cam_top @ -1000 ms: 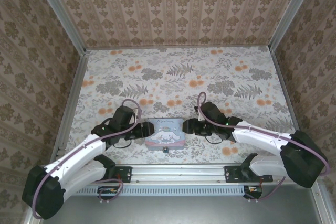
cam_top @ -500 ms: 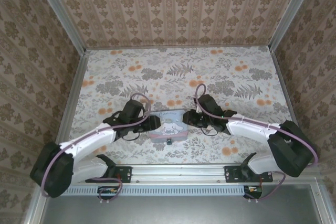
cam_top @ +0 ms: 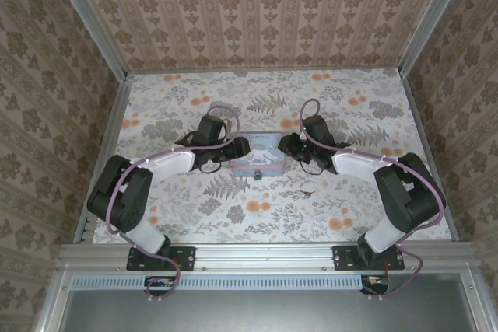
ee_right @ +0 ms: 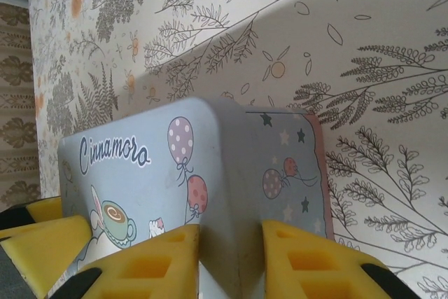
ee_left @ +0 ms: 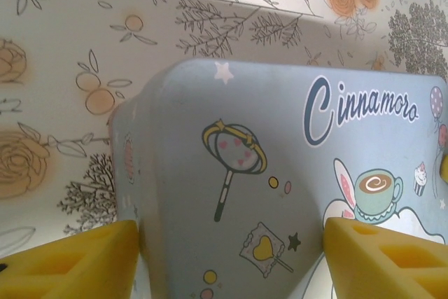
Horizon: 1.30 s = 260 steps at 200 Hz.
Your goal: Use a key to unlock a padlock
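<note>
The pale-blue tin [cam_top: 263, 162] with a cartoon print sits mid-table between both arms. A tiny dark padlock [cam_top: 257, 176] hangs at the middle of its near side. My left gripper [cam_top: 238, 148] holds the tin's left end, with yellow fingers [ee_left: 77, 260] on either side of the tin [ee_left: 231, 173] and my left gripper [ee_left: 231, 227] part open across it. My right gripper [cam_top: 287, 145] pinches the right end. There my right gripper [ee_right: 231, 231] is part open on the tin [ee_right: 231, 145], one pad on the lid and one on the end face. The key lies on the table in front of the tin, to its right.
The floral tablecloth [cam_top: 257, 106] reaches back to the patterned walls [cam_top: 264, 13]. Metal frame posts stand at the left [cam_top: 109, 138] and right [cam_top: 424, 138] sides. An aluminium rail [cam_top: 264, 253] with the arm bases runs along the near edge.
Both arms have stretched away from their bases and carried the tin with its padlock from near the front rail to mid-table. The right gripper has partly closed onto the tin's end.
</note>
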Available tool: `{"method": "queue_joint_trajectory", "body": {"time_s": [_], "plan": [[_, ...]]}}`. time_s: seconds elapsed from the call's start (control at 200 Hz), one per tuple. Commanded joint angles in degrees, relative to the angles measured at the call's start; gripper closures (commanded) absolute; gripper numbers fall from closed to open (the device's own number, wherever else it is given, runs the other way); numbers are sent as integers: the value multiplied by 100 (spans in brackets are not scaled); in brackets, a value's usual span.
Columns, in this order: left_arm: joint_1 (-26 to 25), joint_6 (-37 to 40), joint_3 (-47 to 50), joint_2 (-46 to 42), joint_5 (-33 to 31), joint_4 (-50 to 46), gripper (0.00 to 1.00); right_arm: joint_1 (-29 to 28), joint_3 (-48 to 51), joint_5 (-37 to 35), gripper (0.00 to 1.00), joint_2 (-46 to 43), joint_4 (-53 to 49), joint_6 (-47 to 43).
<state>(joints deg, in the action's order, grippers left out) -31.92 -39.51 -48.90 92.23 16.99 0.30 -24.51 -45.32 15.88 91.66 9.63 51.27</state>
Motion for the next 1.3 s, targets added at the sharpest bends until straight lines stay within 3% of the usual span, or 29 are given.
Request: {"method": "queue_joint_trajectory", "body": {"time_s": [0.0,0.075,0.26,0.41,0.615,0.765,1.02,1.095,1.21,1.295], "plan": [[-103,232,-128,192,654,50,29,-104,-170,624,70,208,167,118],[-96,209,-108,187,648,63,27,-46,-132,701,63,217,260,121],[24,204,35,31,591,160,17,277,67,773,24,-128,220,33],[292,348,68,-314,612,40,3,583,-56,507,1,-575,-663,-408],[540,607,6,-917,615,-406,0,857,-521,-467,1,-948,-1897,-1073],[722,794,-131,-1312,373,-811,0,1541,-8,1168,1,-1104,-727,-1036],[731,638,-331,-1429,-218,-1620,0,1520,295,1001,1,-1436,-1459,-1747],[719,389,-212,-1385,-189,-1550,0,1513,467,1141,12,-1530,-1634,-1861],[665,120,8,-1340,86,-1219,1,1487,760,1162,39,-1566,-1938,-1848],[456,91,44,-1318,96,-1110,1,1406,1006,1087,50,-1582,-1986,-1801]]}}
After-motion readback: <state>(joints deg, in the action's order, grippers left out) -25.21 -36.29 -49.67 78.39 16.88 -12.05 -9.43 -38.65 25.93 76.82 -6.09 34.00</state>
